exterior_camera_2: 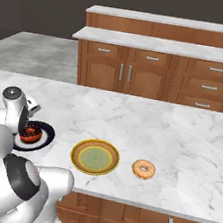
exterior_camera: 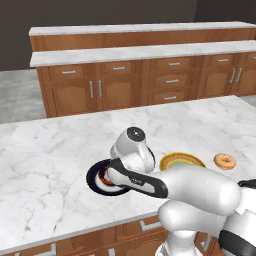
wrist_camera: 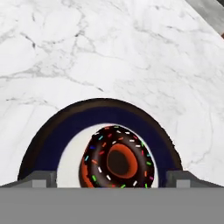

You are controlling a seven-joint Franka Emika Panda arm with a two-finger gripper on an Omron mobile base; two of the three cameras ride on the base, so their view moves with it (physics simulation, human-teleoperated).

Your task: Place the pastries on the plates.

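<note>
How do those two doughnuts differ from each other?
The chocolate doughnut is reddish-orange with dark brown icing and coloured sprinkles; the glazed doughnut is plain pale orange. The chocolate doughnut lies on the navy plate, between the open gripper tips; the glazed doughnut lies on the bare marble counter, beside the yellow plate, not on it. Both are small rings lying flat.

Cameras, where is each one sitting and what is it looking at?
Left base view: behind the arm on its left, looking forward and down over the marble counter; the white arm rises from the lower right.
Right base view: behind the arm on its right, facing the same counter; the arm rises from the lower left.
Hand view: on the hand, looking down along the open gripper at the chocolate doughnut lying on the navy plate.
Both base views share the yellow plate and the glazed doughnut beside it on the counter.
</note>
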